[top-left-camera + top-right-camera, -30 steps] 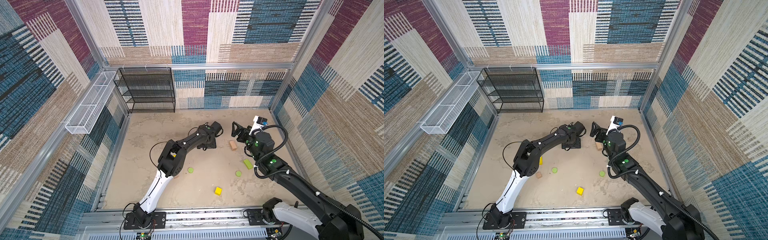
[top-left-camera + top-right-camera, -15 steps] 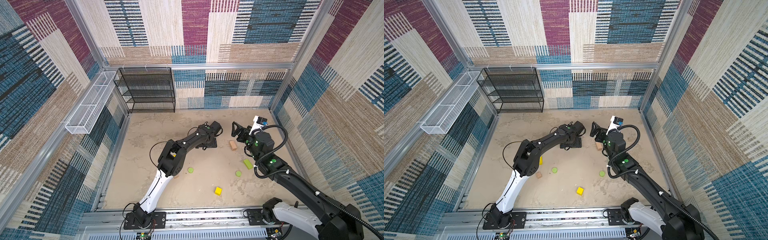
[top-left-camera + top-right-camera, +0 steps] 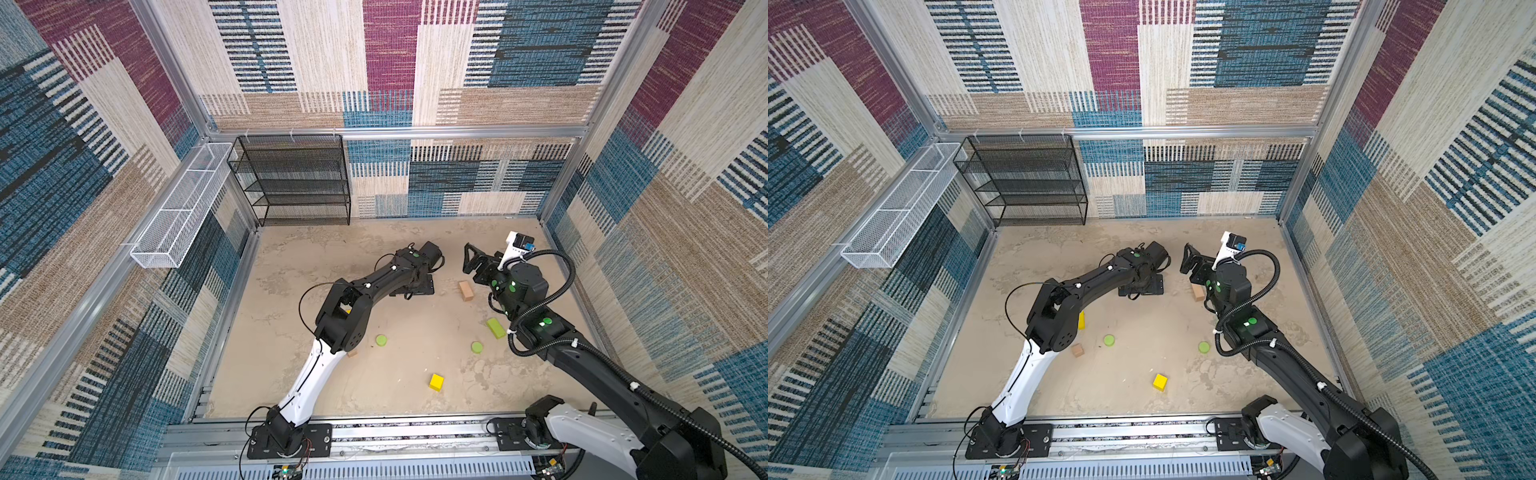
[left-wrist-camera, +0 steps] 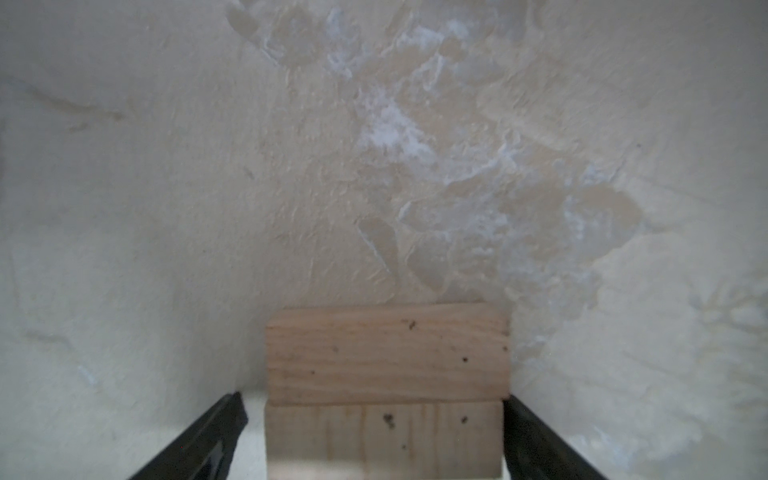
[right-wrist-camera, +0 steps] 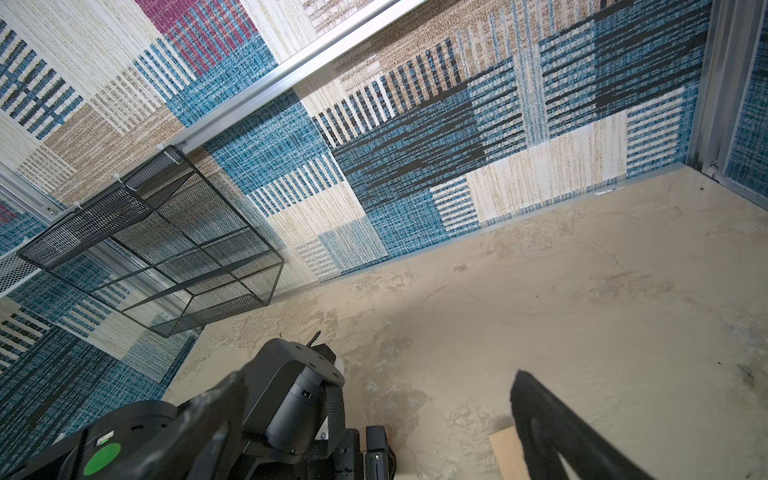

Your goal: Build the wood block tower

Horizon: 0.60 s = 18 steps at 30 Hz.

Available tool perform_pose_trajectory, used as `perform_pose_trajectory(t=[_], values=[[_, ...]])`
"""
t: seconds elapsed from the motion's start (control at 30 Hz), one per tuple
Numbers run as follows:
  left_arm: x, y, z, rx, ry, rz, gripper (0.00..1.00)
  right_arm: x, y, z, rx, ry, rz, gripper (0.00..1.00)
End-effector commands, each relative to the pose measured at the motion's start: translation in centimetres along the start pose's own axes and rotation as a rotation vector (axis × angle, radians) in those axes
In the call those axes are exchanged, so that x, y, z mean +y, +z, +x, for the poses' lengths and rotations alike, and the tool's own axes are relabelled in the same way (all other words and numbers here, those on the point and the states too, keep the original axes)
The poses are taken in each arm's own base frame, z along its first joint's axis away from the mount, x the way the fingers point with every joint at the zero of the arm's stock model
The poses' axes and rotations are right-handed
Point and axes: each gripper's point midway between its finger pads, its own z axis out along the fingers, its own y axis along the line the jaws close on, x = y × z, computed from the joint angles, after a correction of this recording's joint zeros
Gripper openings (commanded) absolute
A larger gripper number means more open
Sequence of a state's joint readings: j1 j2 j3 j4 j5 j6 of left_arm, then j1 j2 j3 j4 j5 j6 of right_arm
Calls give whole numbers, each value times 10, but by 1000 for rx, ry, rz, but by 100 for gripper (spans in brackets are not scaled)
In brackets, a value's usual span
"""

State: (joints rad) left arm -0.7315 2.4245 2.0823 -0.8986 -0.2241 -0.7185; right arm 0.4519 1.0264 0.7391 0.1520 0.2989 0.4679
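**Wood block tower** [image 4: 386, 376], early stage. In the left wrist view two tan pieces are seen pressed together: a farther tan bar [image 4: 386, 353] and a nearer tan bar [image 4: 382, 440], meeting along one straight seam. Whether one lies on top of the other cannot be told. In both top views this pair is hidden beneath the left arm's wrist, toward the rear middle of the table [image 3: 291, 291].

The left gripper [image 4: 372, 401] is lowered around the pair with its jaws parted. One finger [image 4: 199, 440] stands clear of the wood, with bare table showing in the gap. The other finger [image 4: 540, 444] lies just beside the wood's edge. No grip is applied.

The right gripper [image 3: 468, 258] is held near the left wrist, its jaws spread wide and empty. A third tan bar [image 3: 466, 290] lies on the table near it.

The loose pieces are scattered toward the front:
- A lime green bar [image 3: 496, 328] lies beside the right arm.
- One lime green disc [image 3: 381, 340] and a second lime green disc [image 3: 477, 347] lie well apart.
- A yellow cube [image 3: 436, 382] lies nearest the front edge.
- A yellow bar [image 3: 1081, 321] and a tan cube [image 3: 1077, 350] lie beside the left arm's elbow.
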Motion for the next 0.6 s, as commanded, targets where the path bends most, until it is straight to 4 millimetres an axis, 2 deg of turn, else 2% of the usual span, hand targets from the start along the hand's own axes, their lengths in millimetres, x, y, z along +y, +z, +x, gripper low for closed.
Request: perform_pose_trajectory(t=[0.0,0.57], values=[[13,-4,23,96,57,-34,99,0,1,-2,-13,11,0,99],[-5,-37,12,77,72,76,99,0,0,-2,-11,8,-2,99]])
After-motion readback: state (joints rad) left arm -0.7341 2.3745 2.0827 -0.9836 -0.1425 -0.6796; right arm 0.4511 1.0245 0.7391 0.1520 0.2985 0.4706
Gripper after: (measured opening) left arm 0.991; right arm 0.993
